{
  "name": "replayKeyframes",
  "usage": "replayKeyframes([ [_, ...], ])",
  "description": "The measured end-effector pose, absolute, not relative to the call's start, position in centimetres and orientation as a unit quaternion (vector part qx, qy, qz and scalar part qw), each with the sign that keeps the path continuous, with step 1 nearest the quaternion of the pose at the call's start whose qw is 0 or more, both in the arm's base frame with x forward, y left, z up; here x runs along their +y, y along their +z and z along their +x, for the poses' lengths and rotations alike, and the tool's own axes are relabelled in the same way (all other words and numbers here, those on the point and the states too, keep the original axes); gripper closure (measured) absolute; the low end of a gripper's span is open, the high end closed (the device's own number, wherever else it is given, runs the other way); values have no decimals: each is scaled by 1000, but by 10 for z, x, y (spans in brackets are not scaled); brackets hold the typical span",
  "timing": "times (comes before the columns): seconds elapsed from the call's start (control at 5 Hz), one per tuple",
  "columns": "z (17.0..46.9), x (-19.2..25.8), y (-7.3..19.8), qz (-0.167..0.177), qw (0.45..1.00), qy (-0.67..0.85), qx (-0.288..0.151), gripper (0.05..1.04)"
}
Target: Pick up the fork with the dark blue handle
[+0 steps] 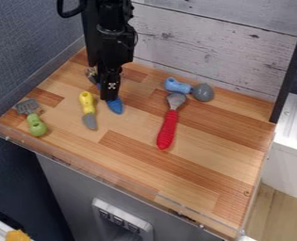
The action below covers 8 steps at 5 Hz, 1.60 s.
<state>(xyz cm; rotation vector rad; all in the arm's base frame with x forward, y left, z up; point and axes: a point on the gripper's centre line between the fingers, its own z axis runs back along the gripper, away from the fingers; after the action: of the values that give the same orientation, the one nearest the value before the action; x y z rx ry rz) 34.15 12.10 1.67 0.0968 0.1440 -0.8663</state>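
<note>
My gripper hangs low over the upper left part of the wooden counter, right at a blue-handled utensil. The utensil's blue end sticks out below the gripper and its grey end shows behind, on the left; the middle is hidden. Just left of the gripper lies a toy knife with a yellow handle and grey blade. A red-handled peeler lies to the right, its grey head pointing up. Behind it are a light blue handle and a grey rounded head. A green-handled spatula rests at the far left.
The wooden counter has a clear raised lip along its front edge. A dark wall stands on the left and a whitewashed plank wall at the back. A dark post rises at the right rear corner, with a white surface beyond it.
</note>
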Motion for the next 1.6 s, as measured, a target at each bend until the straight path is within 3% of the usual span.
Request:
replayKeyframes([
  [0.4,344,120,21,100,891,-444,3,84],
  [0.6,344,120,21,99,886,-451,-37,85],
  [1.0,338,122,21,62,895,-429,-106,85],
  [1.2,334,120,19,24,903,-410,-123,85],
  [1.6,332,112,16,-68,907,-401,-106,87],
])
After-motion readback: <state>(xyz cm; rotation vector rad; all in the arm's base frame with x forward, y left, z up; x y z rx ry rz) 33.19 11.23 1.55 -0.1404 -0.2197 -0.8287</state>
